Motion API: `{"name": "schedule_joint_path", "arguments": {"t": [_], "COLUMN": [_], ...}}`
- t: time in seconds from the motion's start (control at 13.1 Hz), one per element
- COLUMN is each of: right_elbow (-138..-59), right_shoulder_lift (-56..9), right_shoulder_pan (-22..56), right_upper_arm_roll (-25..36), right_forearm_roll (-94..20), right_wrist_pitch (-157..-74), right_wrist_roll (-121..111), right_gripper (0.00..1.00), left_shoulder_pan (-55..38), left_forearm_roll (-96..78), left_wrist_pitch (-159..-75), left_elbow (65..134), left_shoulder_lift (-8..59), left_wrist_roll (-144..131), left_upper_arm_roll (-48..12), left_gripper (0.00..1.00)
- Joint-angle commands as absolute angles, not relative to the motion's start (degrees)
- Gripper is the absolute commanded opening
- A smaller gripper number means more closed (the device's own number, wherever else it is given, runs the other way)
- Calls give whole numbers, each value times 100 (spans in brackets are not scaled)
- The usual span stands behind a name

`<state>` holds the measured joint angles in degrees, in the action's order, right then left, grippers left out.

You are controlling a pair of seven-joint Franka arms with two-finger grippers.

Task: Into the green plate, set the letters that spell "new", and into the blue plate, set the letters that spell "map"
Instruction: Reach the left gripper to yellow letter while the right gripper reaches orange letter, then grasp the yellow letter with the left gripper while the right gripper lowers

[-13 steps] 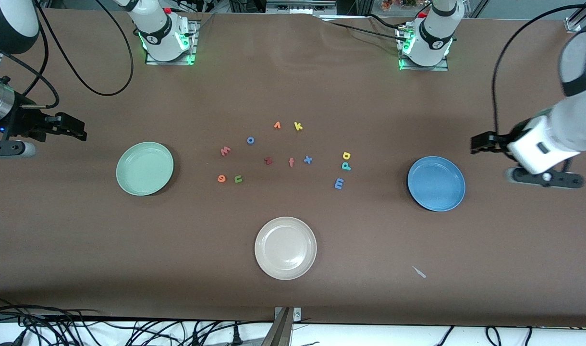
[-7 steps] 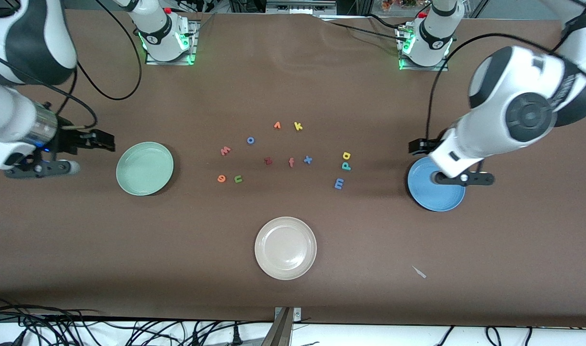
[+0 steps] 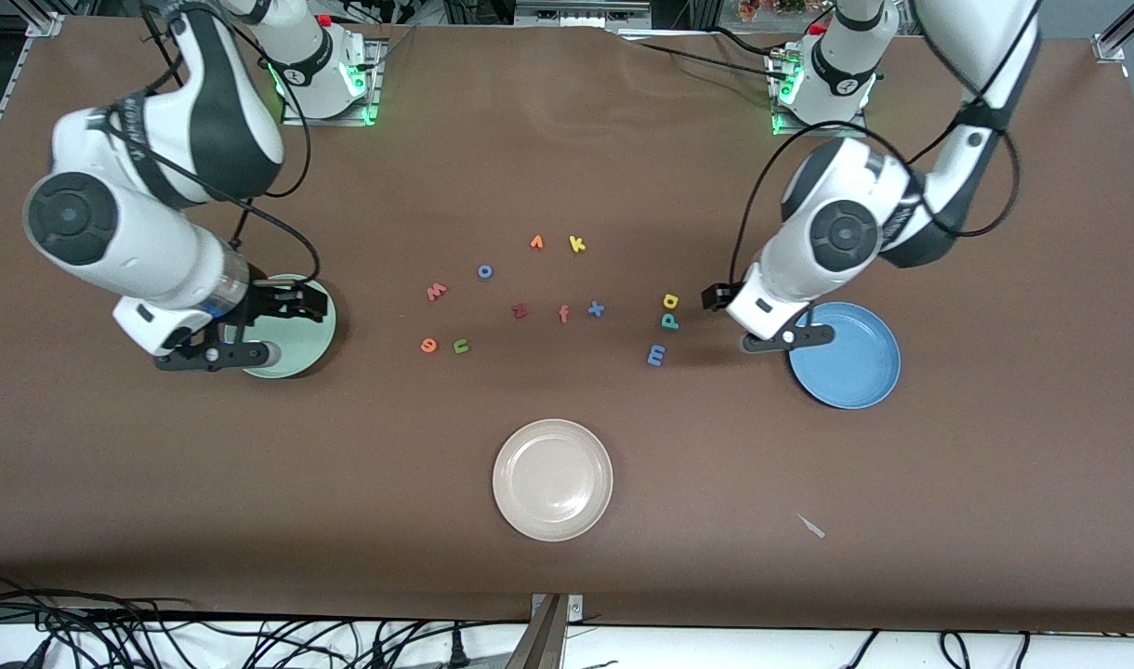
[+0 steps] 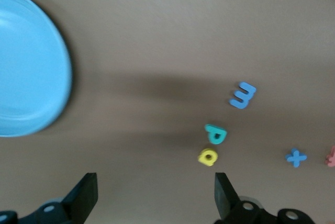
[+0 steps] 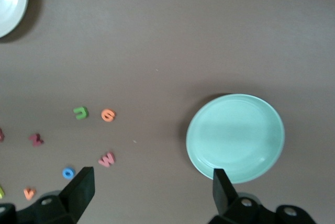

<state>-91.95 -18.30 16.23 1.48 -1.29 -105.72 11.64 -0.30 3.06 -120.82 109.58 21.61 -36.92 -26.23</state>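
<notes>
- Left gripper [image 3: 716,299]: fingers open, empty, above the table beside the blue plate [image 3: 855,381].
- Right gripper [image 3: 309,304]: fingers open, over the green plate [image 3: 297,358].
- Letters m [image 3: 656,354], a [image 3: 669,300], p [image 3: 670,321] lie near the blue plate.
- Foam letters: likely light, soft; pinch across flat edges.

Twelve tiny foam letters lie flat on a brown tabletop between two round, raised-rim plates, both empty. The pale mint-green plate [image 3: 293,327] sits toward the right arm's end; nearest it lie the orange e [image 3: 428,346] and, just beside it, the green n [image 3: 461,347], with the salmon-pink w [image 3: 436,292] farther from the front camera. Toward the medium-blue plate [image 3: 855,362] cluster the yellow a [image 3: 670,300], teal-green p [image 3: 670,321] and blue m [image 3: 656,354].
</notes>
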Motion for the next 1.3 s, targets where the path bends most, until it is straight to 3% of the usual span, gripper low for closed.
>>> {"name": "schedule_joint_path", "arguments": {"t": [0.0, 0.46, 1.23], "right_elbow": [-10008, -10555, -11285], "right_shoulder_lift": [-1740, -2258, -2760], "right_shoulder_pan": [1888, 2320, 2725], "right_upper_arm_roll": [185, 193, 193], "right_forearm_roll": [-193, -106, -149], "right_wrist_pitch": [-11615, -12908, -14247], "right_wrist_roll": [1668, 2477, 3243], "right_gripper": [100, 100, 100], "left_shoulder_pan": [-412, -773, -879], "left_forearm_roll": [552, 1441, 1450], "left_wrist_pitch": [-12628, -13183, -13201], "left_elbow": [10978, 10978, 11083], "left_shoulder_lift": [2600, 3348, 3586], "left_wrist_roll": [-4401, -5422, -5520], "left_upper_arm_roll": [-2601, -2610, -2610], "left_gripper": [94, 73, 59]}}
